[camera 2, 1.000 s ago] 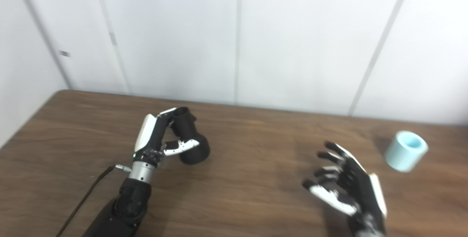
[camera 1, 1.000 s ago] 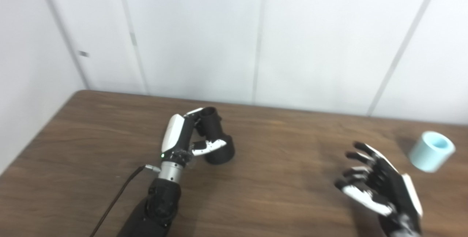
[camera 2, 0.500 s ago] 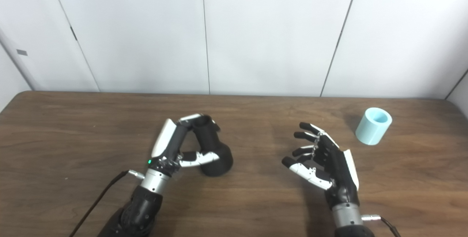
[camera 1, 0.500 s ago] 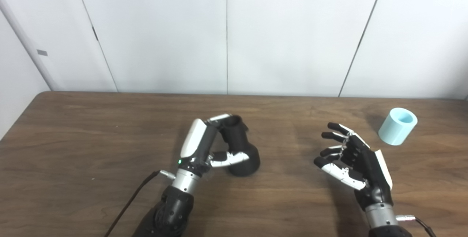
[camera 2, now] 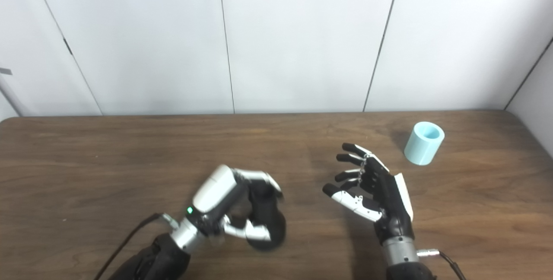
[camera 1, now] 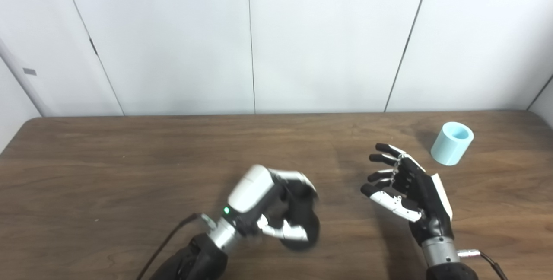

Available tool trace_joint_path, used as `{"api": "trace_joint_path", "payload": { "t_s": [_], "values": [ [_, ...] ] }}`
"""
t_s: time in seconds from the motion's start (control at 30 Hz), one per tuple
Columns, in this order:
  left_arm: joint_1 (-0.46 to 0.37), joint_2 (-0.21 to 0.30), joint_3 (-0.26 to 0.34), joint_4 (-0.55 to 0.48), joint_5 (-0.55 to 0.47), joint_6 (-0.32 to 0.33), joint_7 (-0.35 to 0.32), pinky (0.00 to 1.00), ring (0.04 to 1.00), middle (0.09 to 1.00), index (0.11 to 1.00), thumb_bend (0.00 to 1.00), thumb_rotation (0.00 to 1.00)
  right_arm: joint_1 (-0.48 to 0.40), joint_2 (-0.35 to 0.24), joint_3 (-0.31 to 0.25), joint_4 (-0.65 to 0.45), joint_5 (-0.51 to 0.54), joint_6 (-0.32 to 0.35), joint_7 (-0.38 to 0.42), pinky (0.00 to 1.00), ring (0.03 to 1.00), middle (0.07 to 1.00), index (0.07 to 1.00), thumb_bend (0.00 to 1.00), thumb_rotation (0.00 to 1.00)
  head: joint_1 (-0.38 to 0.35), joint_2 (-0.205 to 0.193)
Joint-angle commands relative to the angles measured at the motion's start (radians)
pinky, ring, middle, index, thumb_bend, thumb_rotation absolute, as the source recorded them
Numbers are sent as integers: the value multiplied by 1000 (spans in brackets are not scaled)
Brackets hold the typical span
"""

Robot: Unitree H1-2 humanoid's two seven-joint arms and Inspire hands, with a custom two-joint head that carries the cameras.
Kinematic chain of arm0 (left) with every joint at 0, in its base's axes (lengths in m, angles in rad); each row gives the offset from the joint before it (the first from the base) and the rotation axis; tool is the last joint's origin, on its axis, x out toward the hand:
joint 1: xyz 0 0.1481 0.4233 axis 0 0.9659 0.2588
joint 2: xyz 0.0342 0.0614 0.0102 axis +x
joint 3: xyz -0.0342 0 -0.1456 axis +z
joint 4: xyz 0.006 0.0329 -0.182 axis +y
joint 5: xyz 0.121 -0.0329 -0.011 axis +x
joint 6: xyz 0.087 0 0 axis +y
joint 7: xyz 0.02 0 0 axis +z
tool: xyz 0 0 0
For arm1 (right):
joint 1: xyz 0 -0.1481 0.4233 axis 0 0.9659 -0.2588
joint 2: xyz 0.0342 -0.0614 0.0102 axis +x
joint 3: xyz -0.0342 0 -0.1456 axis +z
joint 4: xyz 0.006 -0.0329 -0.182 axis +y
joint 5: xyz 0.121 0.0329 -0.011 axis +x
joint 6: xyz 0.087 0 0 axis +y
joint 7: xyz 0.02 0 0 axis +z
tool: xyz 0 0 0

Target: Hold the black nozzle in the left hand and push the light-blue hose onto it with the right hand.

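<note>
My left hand [camera 1: 263, 206] is shut on the black nozzle [camera 1: 302, 224], gripping it near the table's front centre; fingers wrap over its top and the thumb lies across its wide base. The nozzle is partly hidden by the hand and slightly blurred. The light-blue hose [camera 1: 452, 143], a short open cylinder, stands on the table at the far right. My right hand [camera 1: 408, 193] is open, fingers spread, hovering to the left of and nearer than the hose, apart from it.
The brown wooden table [camera 1: 108, 172] runs the full width, with white wall panels [camera 1: 173, 38] behind its far edge. A black cable [camera 1: 164, 249] trails from my left wrist toward the front edge.
The camera has swung right and settled. My left hand has pulled the nozzle nearer and closed its fingers over it. My right hand stays open, short of the hose.
</note>
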Motion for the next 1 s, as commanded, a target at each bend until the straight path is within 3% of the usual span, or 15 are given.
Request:
{"api": "trace_joint_path", "payload": {
  "t_s": [0.0, 0.17, 0.4, 0.63, 0.73, 0.83, 0.97],
  "values": [
    [97, 79, -90, 143, 89, 12, 16, 273, 355, 441, 540, 495, 0, -17, 3, -3, -33, 0, -10, -7, 399, 538, 713, 750, 700, 287, -1, 2],
    [66, 99, -162, 206, 121, 12, 49, 281, 356, 438, 536, 496, 0, -21, -2, -9, -18, 4, -33, -9, 388, 527, 710, 754, 682, 282, -8, 4],
    [59, 105, -161, 216, 123, 23, -44, 244, 354, 431, 532, 496, 0, -47, -21, -29, -4, 29, -50, -3, 416, 545, 703, 753, 730, 321, -35, 17],
    [63, 98, -160, 226, 144, 72, -88, 290, 362, 448, 538, 497, 0, -124, -125, -73, 28, 45, -71, 31, 424, 536, 702, 757, 782, 349, -113, 5],
    [64, 93, -159, 245, 149, 75, -79, 327, 383, 464, 533, 500, 0, -172, -176, -81, -69, 25, 31, 41, 432, 540, 683, 731, 799, 317, -151, -7],
    [70, 91, -152, 248, 142, 89, -83, 367, 406, 480, 520, 503, 0, -229, -261, -79, -173, -94, 156, 51, 481, 577, 691, 737, 753, 271, -203, -27],
    [76, 89, -134, 242, 134, 112, -96, 416, 429, 491, 502, 505, 0, -292, -343, -106, -256, -92, 288, 95, 475, 573, 699, 738, 736, 179, -265, -56]
  ]
}}
